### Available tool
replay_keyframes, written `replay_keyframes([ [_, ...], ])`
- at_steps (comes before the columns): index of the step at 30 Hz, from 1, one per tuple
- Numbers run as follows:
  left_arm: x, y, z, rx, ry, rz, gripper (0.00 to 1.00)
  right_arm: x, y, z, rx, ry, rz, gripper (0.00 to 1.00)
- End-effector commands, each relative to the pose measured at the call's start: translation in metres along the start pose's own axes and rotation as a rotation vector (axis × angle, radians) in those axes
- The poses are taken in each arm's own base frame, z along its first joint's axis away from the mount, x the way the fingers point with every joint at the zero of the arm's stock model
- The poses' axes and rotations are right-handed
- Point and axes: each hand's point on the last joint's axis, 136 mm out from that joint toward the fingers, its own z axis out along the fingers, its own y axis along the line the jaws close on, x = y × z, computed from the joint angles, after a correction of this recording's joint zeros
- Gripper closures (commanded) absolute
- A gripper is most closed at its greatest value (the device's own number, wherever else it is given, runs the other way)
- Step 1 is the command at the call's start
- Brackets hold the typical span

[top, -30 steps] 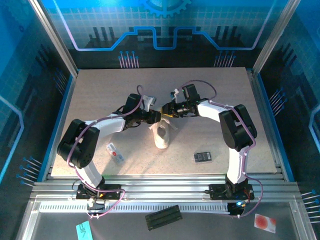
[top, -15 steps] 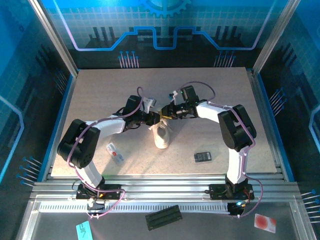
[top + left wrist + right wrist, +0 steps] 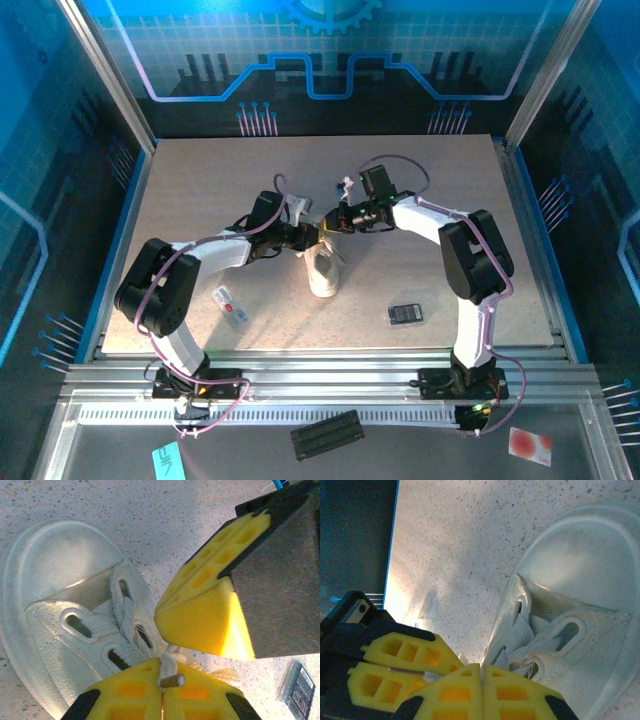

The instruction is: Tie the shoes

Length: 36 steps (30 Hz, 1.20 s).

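Toward the left of the speckled surface [image 3: 200, 190], in the top view, a flat white-and-red packet [image 3: 230, 305] lies near the left arm's elbow. The left arm reaches inward to the middle of the surface, where the left claw [image 3: 317, 236] sits at the far end of the white sneaker [image 3: 323, 270]. In the left wrist view this claw [image 3: 161, 692] has its yellow pads [image 3: 130, 690] pressed together on a lace end [image 3: 170, 672], and the small aglet pokes out at the seam between them.

The single low-top sneaker lies flat on its sole at the centre of the surface, lengthwise toward the arm bases, well apart from the packet. Its pale laces bunch at the eyelets just beside both claws.

The right claw [image 3: 334, 224] meets the left one tip to tip over the far end of the shoe. In the right wrist view its pads [image 3: 520, 692] are closed flush, with lace strands just above the seam. Whether a lace is caught between them I cannot tell.

Farther right, a small black rectangular device [image 3: 405, 314] rests on the surface, apart from the sneaker.
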Motion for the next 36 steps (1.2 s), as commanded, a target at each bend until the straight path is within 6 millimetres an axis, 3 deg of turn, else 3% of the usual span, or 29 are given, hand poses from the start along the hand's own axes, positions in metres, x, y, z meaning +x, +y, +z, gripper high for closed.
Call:
replay_keyframes([
  [1, 0.014, 0.007, 0.002, -0.039, 0.048, -0.033, 0.96, -0.016, 0.003, -0.024, 0.025, -0.048, -0.038, 1.00],
  [14, 0.017, 0.013, 0.002, -0.071, 0.058, -0.049, 0.93, -0.024, -0.005, -0.042, 0.034, -0.075, -0.034, 1.00],
  [29, 0.018, 0.014, -0.001, -0.085, 0.059, -0.049, 0.92, -0.029, -0.008, -0.046, 0.045, -0.077, -0.044, 1.00],
  [36, 0.019, 0.016, -0.002, -0.091, 0.060, -0.052, 0.92, -0.034, -0.019, -0.053, 0.101, -0.062, -0.058, 1.00],
])
